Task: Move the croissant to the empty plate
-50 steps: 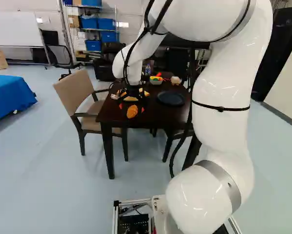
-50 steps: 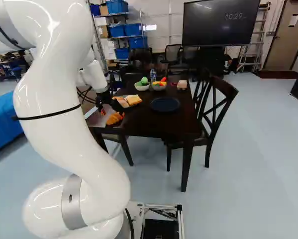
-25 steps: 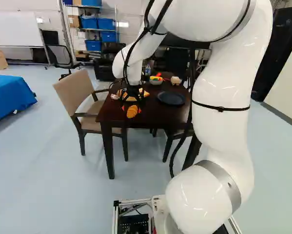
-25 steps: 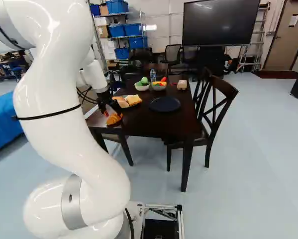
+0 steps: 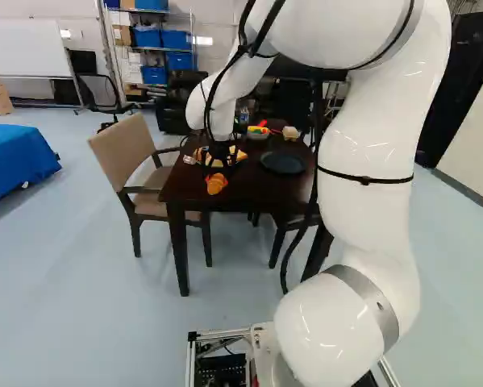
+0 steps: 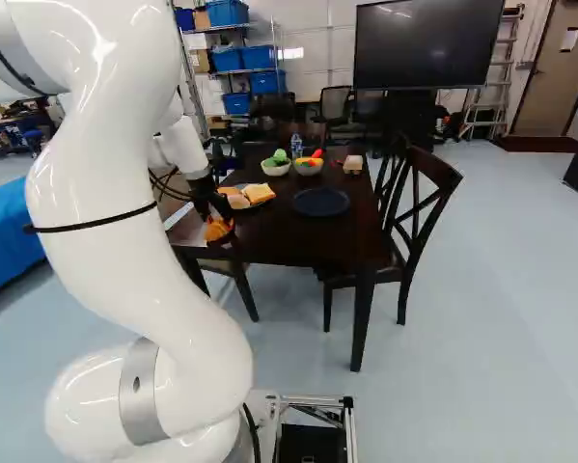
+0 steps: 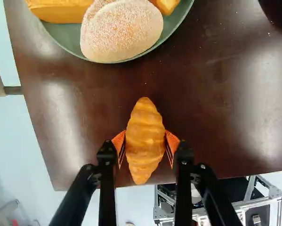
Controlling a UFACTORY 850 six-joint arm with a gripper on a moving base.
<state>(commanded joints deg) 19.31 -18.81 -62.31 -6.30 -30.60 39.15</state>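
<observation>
- The gripper point(image 5: 217, 179) has its fingers partly closed, spread only as wide as the croissant point(image 7: 144, 141), with an orange pad point(image 7: 119, 144) against each side of it; it has hold of the croissant's middle.
- The croissant is at the near edge of the dark table point(image 6: 279, 231); whether it touches the tabletop cannot be told.
- In both base views the gripper covers part of the croissant.
- The empty plate point(image 6: 320, 202), dark and round, shows whole in both base views, on the table well apart from the croissant; in the wrist view only a dark curved piece shows, cut off by the border.
- The bread plate point(image 7: 69, 36) is cut off in the wrist view and partly hidden by the gripper in the left base view.
- A small pale item point(image 6: 353, 164) at the table's far side is too small to name.
- Counts: one croissant, one empty plate, one bread plate with three pieces visible in the wrist view, two bowls point(image 6: 276, 168) point(image 6: 309, 168) in the right base view, one bottle point(image 6: 296, 146), one beige armchair point(image 5: 122, 151).
</observation>
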